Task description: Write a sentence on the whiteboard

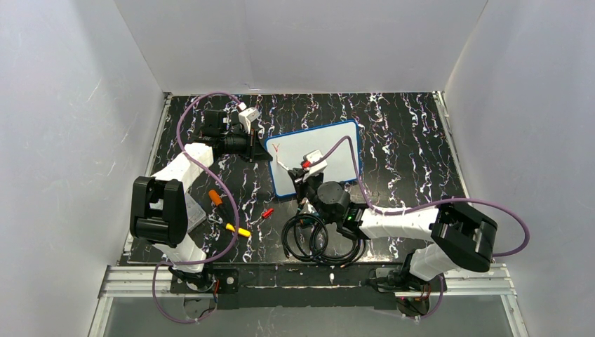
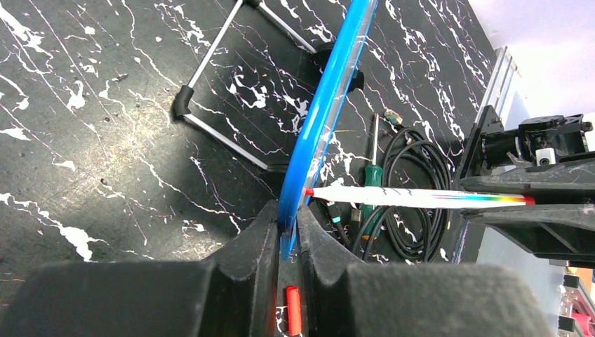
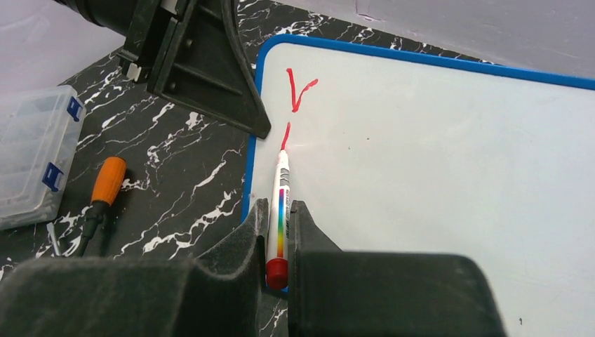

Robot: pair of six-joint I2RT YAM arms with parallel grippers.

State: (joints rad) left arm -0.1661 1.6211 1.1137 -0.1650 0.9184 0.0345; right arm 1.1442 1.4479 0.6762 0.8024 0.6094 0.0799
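**Mid-frame, marker tip on the whiteboard**

At left, a clear compartment box [image 3: 31, 154] sits on the worktop [image 1: 414, 140], contents indistinct. Left end effector [image 2: 288, 232] is clamped on the whiteboard [image 1: 309, 140] frame, mid-frame. Right end effector [image 3: 278, 235] is clamped on a marker [image 3: 281, 189], tip at the sentence [image 3: 298, 91], the board's upper left.

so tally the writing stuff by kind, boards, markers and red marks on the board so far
whiteboard: 1
red marker: 1
red marks on the board: 2
total: 4
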